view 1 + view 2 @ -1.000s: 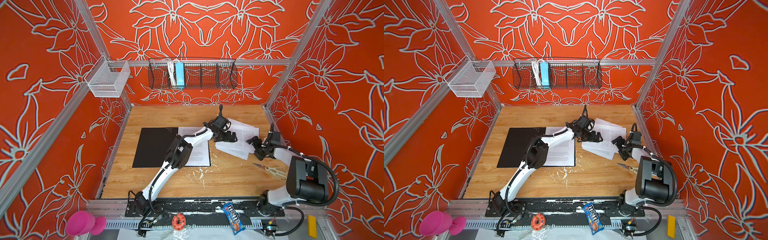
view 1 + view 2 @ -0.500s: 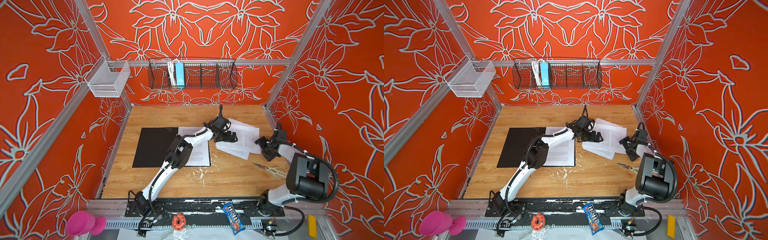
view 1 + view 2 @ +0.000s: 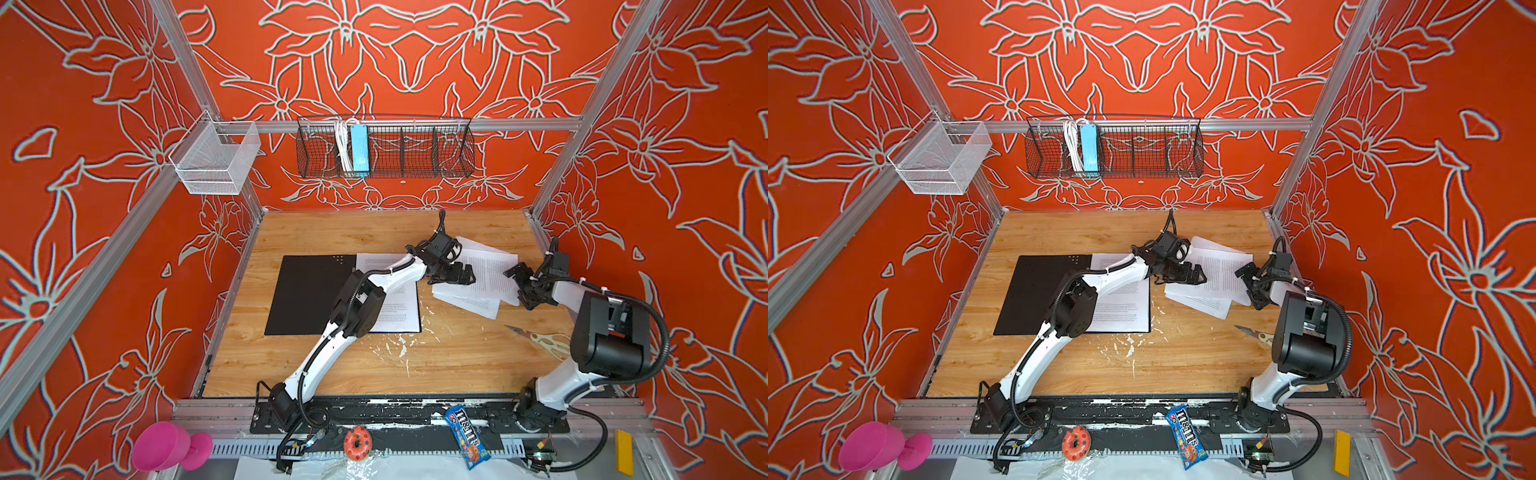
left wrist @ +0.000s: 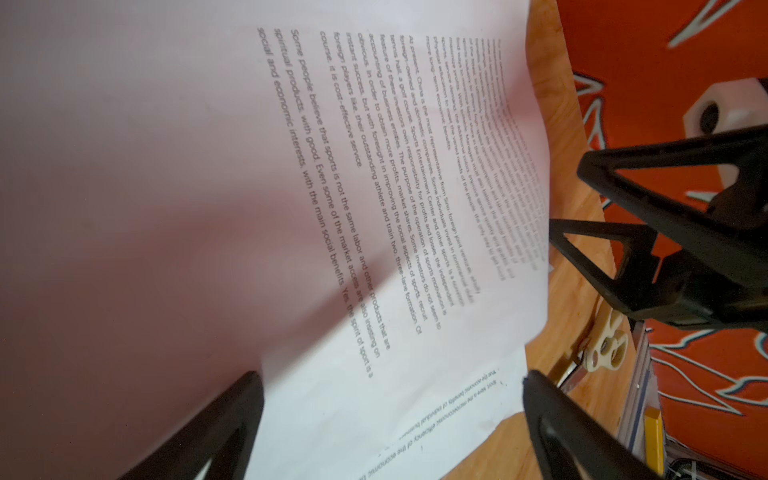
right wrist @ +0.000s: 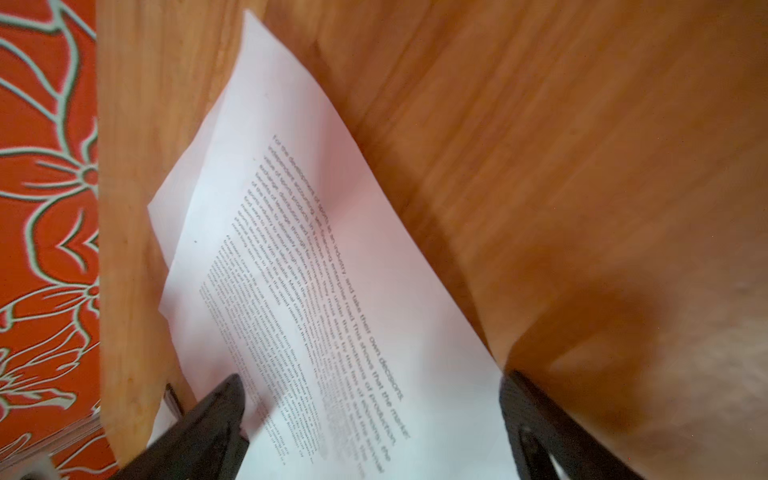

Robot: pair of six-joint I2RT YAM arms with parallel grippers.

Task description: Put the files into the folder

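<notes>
The files (image 3: 488,272) are found piled at 3 o'clock of the open folder (image 3: 307,295) (one sheet (image 3: 399,309) already inside). They are flanked by left gripper (image 3: 459,276) and right gripper (image 3: 519,286), both spread wide, nothing held. Pick-up is judged pending; an edge pinch is required.

The candy bag (image 3: 467,436) bears the brand "m&m's". In the left wrist view, the top sheet of the files (image 4: 332,208) shows printed lines, among them "Some people believe that sports is not the same labor". In the right wrist view, its print is mostly blurred.
</notes>
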